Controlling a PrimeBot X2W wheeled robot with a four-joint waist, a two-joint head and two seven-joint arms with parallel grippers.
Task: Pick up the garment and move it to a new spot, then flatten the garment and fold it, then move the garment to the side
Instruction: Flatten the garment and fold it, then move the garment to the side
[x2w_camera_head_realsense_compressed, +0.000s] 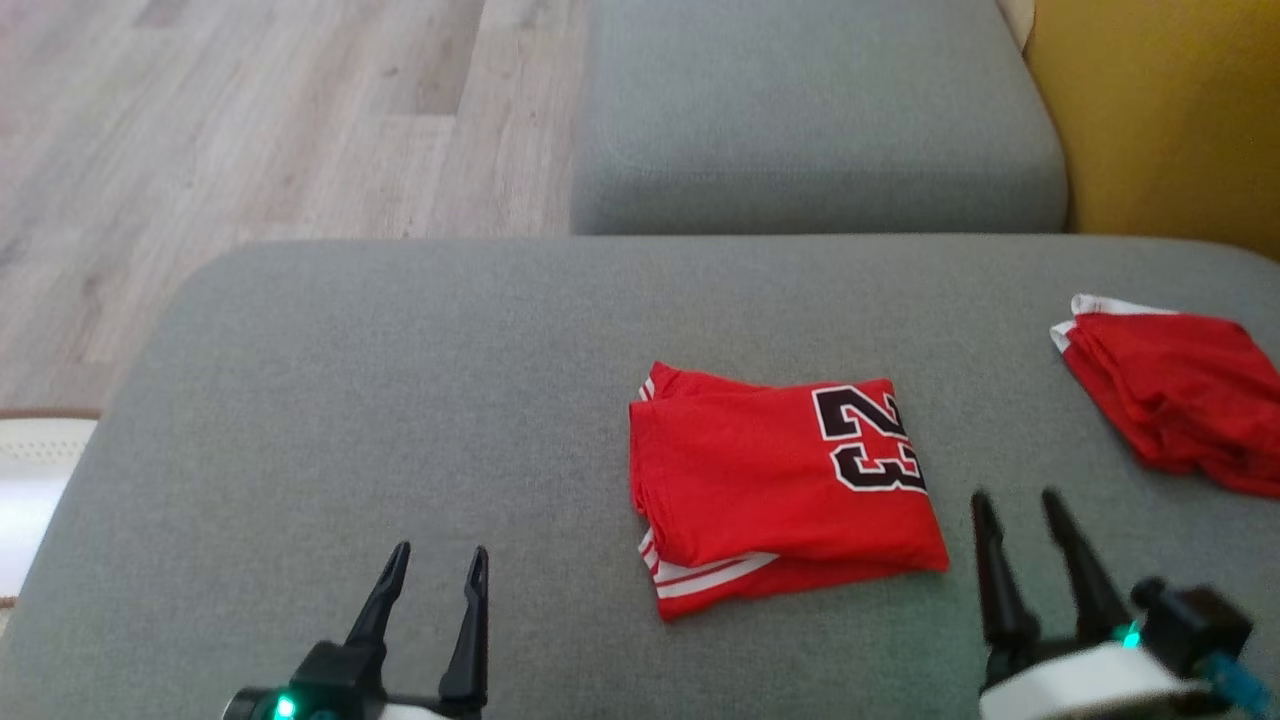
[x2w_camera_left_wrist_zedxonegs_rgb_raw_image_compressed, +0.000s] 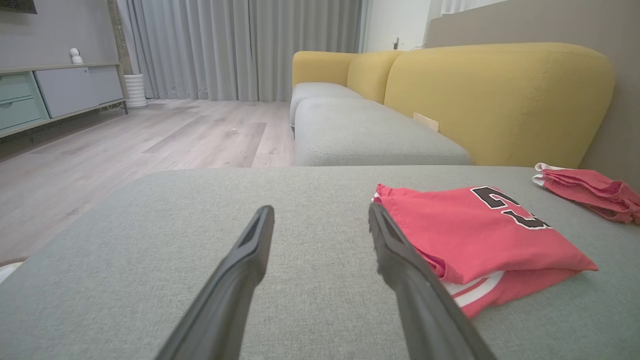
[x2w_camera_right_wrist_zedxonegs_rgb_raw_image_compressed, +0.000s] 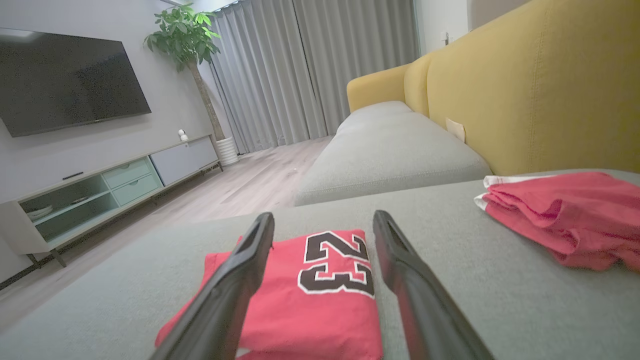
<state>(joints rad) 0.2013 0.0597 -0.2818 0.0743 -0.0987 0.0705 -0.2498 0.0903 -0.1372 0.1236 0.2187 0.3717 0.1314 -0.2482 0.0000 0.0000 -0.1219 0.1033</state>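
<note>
A red garment (x2w_camera_head_realsense_compressed: 780, 480) with a black "23" lies folded into a rough square on the grey cushion (x2w_camera_head_realsense_compressed: 400, 400), white-striped edges showing at its near side. It also appears in the left wrist view (x2w_camera_left_wrist_zedxonegs_rgb_raw_image_compressed: 480, 235) and the right wrist view (x2w_camera_right_wrist_zedxonegs_rgb_raw_image_compressed: 320, 295). My left gripper (x2w_camera_head_realsense_compressed: 437, 570) (x2w_camera_left_wrist_zedxonegs_rgb_raw_image_compressed: 320, 220) hovers open to the left of it, apart from the cloth. My right gripper (x2w_camera_head_realsense_compressed: 1015, 505) (x2w_camera_right_wrist_zedxonegs_rgb_raw_image_compressed: 322, 225) is open just right of the garment's near corner, holding nothing.
A second red folded garment (x2w_camera_head_realsense_compressed: 1170, 395) (x2w_camera_right_wrist_zedxonegs_rgb_raw_image_compressed: 560, 215) lies at the cushion's right edge. Another grey seat cushion (x2w_camera_head_realsense_compressed: 810, 110) sits beyond, with a yellow backrest (x2w_camera_head_realsense_compressed: 1160, 110) on the right. Wooden floor (x2w_camera_head_realsense_compressed: 250, 130) lies to the left.
</note>
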